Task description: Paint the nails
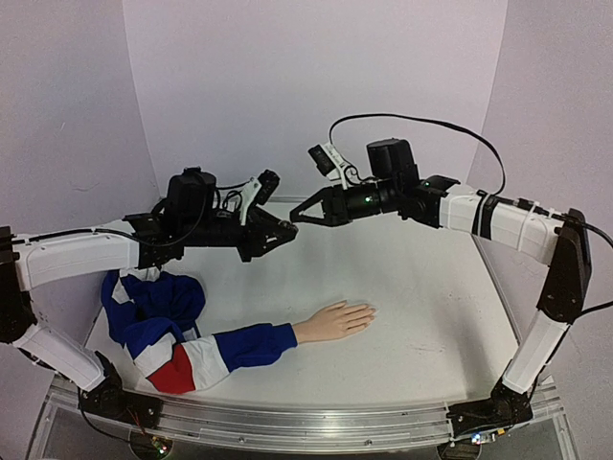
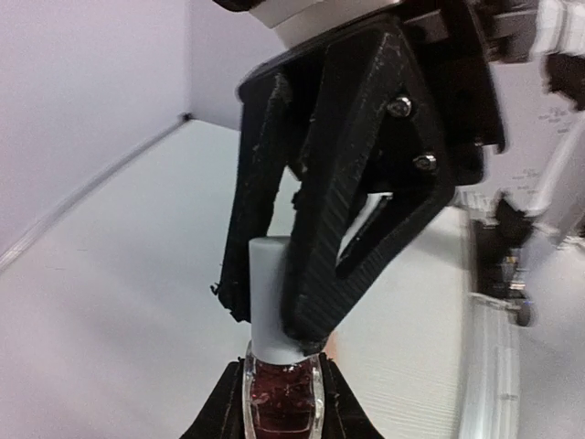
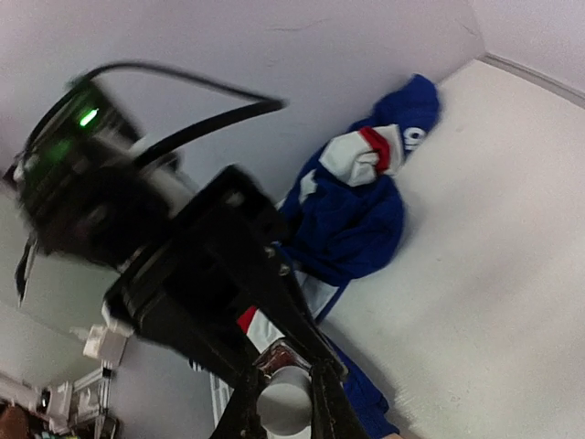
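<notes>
The peach mannequin hand (image 1: 335, 320) lies palm down on the white table (image 1: 421, 307), its blue, white and red sleeve (image 1: 192, 345) trailing to the left. Its nails (image 1: 368, 311) are too small to make out. Above the table, my left gripper (image 1: 283, 230) is shut on the small dark red polish bottle (image 2: 281, 402). My right gripper (image 1: 299, 218) meets it and is shut on the bottle's pale cap (image 2: 270, 297). The cap sits on the bottle. In the right wrist view the cap (image 3: 285, 409) shows end-on between my right gripper's fingers (image 3: 322, 402).
The bunched blue part of the sleeve (image 3: 361, 210) lies by the left wall. White walls stand at the back and on both sides. A metal rail (image 1: 287, 422) runs along the near edge.
</notes>
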### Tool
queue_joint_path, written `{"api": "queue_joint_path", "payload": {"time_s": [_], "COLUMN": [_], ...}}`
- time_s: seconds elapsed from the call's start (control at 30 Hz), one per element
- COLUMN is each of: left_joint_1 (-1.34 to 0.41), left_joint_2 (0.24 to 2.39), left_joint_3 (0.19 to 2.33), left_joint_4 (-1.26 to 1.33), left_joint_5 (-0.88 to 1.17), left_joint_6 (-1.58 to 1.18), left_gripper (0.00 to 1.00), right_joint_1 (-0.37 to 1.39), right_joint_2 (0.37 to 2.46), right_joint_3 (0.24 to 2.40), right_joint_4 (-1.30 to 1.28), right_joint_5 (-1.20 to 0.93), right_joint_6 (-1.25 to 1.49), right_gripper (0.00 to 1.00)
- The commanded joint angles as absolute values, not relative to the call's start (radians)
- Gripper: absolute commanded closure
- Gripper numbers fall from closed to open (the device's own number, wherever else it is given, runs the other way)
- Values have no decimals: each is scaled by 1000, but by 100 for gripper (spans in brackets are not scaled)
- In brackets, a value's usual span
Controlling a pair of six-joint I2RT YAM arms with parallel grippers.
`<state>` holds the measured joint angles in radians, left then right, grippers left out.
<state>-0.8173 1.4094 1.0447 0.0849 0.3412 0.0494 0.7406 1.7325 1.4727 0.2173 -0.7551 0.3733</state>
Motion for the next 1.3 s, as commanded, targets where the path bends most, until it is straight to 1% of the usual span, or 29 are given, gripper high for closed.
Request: {"api": "queue_joint_path", "payload": {"time_s": [0.0,0.07,0.1,0.27,0.33,0.37,0.4,0.43,0.5,0.53,0.57,0.6,0.67,0.77,0.9,0.97,1.07,1.27], "left_joint_1": [-696,-682,-678,-675,-675,-675,-676,-678,-690,-697,-717,-735,-786,-852,-882,-888,-894,-900], "left_joint_2": [1404,1452,1464,1445,1433,1424,1412,1400,1378,1365,1355,1341,1333,1341,1368,1381,1396,1412], "left_joint_3": [1155,1204,1214,1171,1158,1147,1133,1117,1078,1063,1048,1036,1022,1023,1040,1045,1056,1071], "left_joint_4": [171,170,172,172,172,173,172,173,169,165,164,163,161,161,161,162,161,161], "left_joint_5": [1217,1406,1426,1285,1171,1097,1014,914,669,602,469,385,230,77,11,-21,-31,-16], "left_joint_6": [-133,-203,-224,-167,-145,-131,-111,-94,-63,-47,-28,-7,66,118,121,120,119,121], "left_gripper": [100,100,100,100,100,100,100,100,100,100,100,100,100,100,100,100,100,100], "right_joint_1": [765,765,765,765,765,764,765,764,764,764,764,764,765,765,765,767,772,776], "right_joint_2": [1634,1635,1640,1620,1618,1610,1603,1595,1584,1582,1581,1580,1587,1611,1638,1651,1675,1728], "right_joint_3": [1416,1446,1462,1457,1461,1460,1456,1455,1452,1457,1461,1464,1472,1490,1490,1488,1499,1540], "right_joint_4": [176,64,17,0,0,0,0,2,19,22,24,28,39,77,156,198,226,231], "right_joint_5": [-1154,-1175,-1177,-1121,-1065,-1011,-947,-860,-689,-629,-575,-528,-464,-447,-463,-487,-496,-527], "right_joint_6": [107,27,11,-43,-30,-21,-14,8,65,90,116,141,201,313,455,503,543,555], "right_gripper": [100,100,100,100,100,98,87,72,55,45,38,33,29,28,29,30,36,49]}}
